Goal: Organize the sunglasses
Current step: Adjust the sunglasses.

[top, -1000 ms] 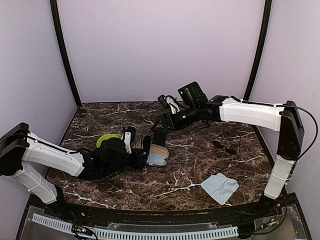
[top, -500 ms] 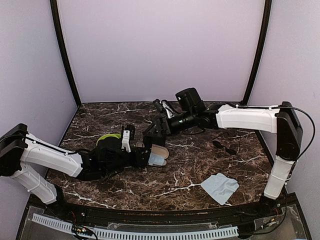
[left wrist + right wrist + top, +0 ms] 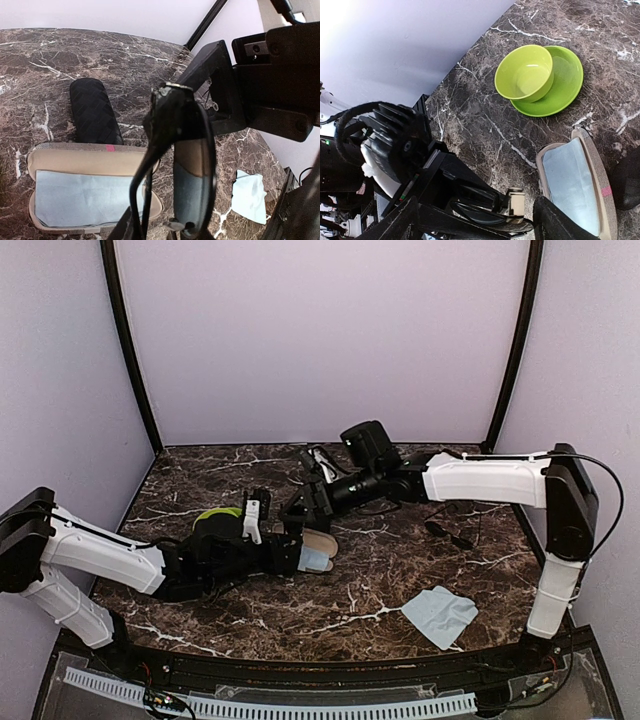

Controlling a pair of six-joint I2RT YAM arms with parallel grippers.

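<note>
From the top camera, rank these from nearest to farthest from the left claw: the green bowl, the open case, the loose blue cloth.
1. Open case: right at the left claw, which holds the sunglasses.
2. Green bowl: to its left, beside the arm.
3. Loose blue cloth: far off to the right, toward the near edge.

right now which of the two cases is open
The striped case with the beige lining, with the blue cloth lying inside it, is open. The black quilted case next to it is shut.
</note>
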